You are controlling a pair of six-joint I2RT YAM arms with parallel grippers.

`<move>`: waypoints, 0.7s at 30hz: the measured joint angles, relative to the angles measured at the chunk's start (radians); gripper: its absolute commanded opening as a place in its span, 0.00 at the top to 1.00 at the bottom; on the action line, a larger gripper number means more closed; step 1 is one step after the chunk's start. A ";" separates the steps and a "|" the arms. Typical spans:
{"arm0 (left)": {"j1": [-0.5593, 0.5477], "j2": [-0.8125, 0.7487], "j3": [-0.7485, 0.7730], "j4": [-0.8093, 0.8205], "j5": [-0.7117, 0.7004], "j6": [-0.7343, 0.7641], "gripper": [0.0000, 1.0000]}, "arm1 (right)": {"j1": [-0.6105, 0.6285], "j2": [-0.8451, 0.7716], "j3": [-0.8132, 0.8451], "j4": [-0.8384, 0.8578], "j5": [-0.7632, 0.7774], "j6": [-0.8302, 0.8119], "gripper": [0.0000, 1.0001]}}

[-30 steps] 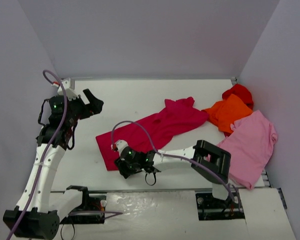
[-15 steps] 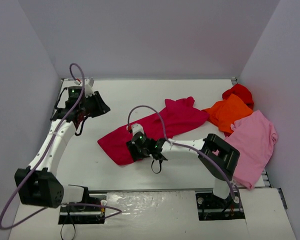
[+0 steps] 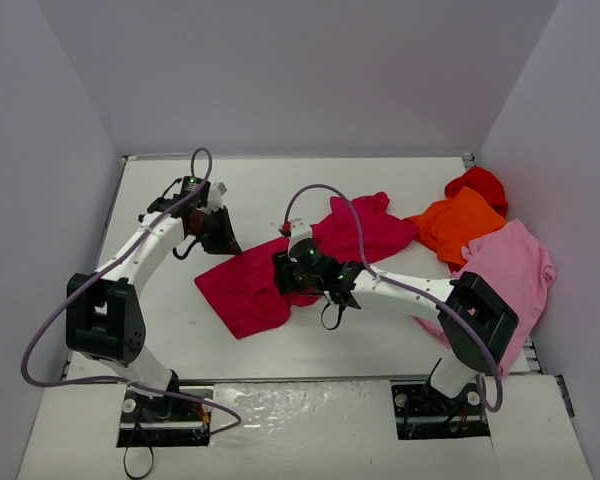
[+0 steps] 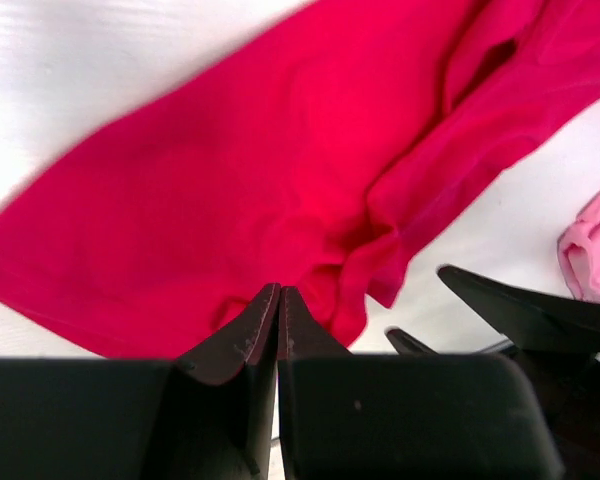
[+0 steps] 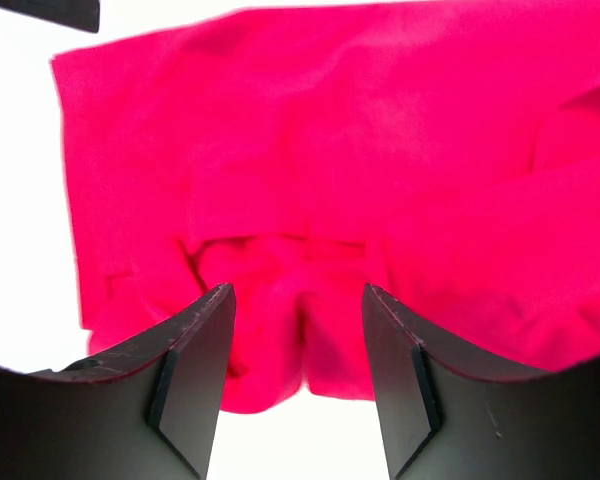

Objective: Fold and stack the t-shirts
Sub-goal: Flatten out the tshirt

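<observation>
Bunching between spread fingers (image 5: 195, 350) of the right hand (image 5: 295, 300) lies the crimson t-shirt (image 5: 330, 150).

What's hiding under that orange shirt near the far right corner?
A bright red shirt sticks out from beneath the far edge of the orange shirt. How far it reaches underneath, and anything else there, is covered.

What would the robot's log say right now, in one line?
left gripper: shut at crimson shirt edge | right gripper: open over its bunched middle | folded: none
</observation>
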 measured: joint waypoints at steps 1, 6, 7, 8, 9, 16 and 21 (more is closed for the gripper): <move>-0.014 0.000 0.000 -0.002 0.004 -0.008 1.00 | -0.001 0.000 -0.005 -0.002 0.003 -0.002 0.51; -0.069 0.000 -0.065 0.008 0.020 -0.050 1.00 | -0.016 -0.001 -0.019 -0.007 0.012 -0.015 0.52; -0.075 0.000 -0.084 0.008 0.022 -0.058 1.00 | -0.020 -0.001 -0.019 -0.006 0.014 -0.017 0.52; -0.075 0.000 -0.105 0.013 0.021 -0.068 1.00 | -0.025 -0.001 -0.020 -0.005 0.013 -0.018 0.53; -0.074 0.000 -0.125 0.013 0.020 -0.079 1.00 | -0.027 -0.001 -0.020 -0.005 0.013 -0.018 0.53; -0.073 0.061 -0.161 0.017 -0.018 -0.144 1.00 | -0.031 -0.001 -0.044 0.017 -0.002 -0.017 0.56; -0.073 0.182 -0.074 0.006 -0.048 -0.168 1.00 | -0.031 -0.023 -0.093 0.042 -0.034 -0.005 0.59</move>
